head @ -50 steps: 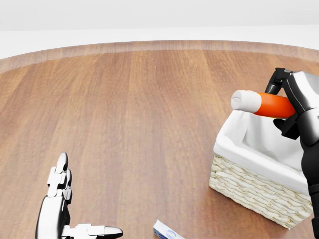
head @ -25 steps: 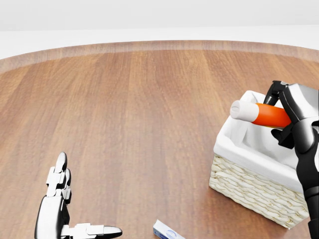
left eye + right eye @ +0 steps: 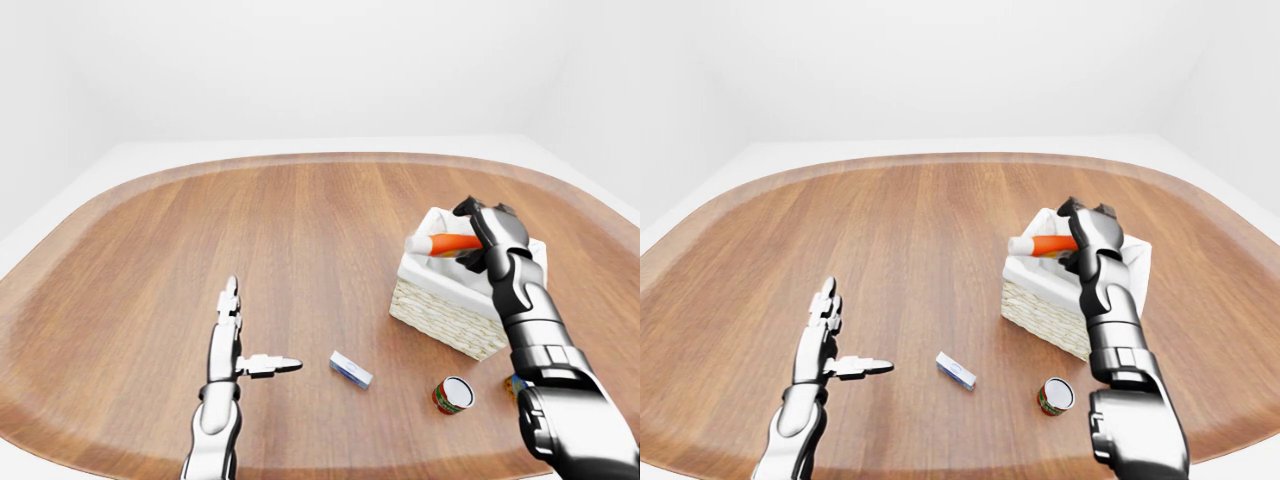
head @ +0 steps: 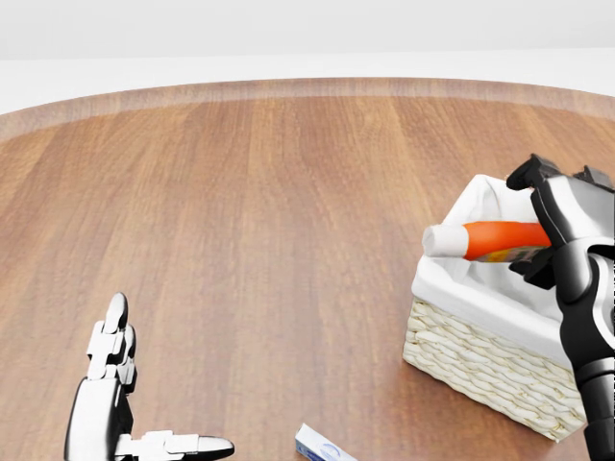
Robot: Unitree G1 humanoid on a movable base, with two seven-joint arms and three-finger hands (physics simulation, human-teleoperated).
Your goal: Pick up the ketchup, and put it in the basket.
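The right arm comes up along the right edge of the head view, with the forearm nearly upright. The right hand (image 4: 550, 226) has its fingers open, with the dark fingers (image 4: 527, 175) stretched out on the top. The left hand (image 3: 240, 345) is low at the left, flat and spread, thumb out sideways.

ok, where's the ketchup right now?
On the right of the head view: the ketchup lies sideways over the white-lined basket, white cap pointing left, let go by the right robot hand.
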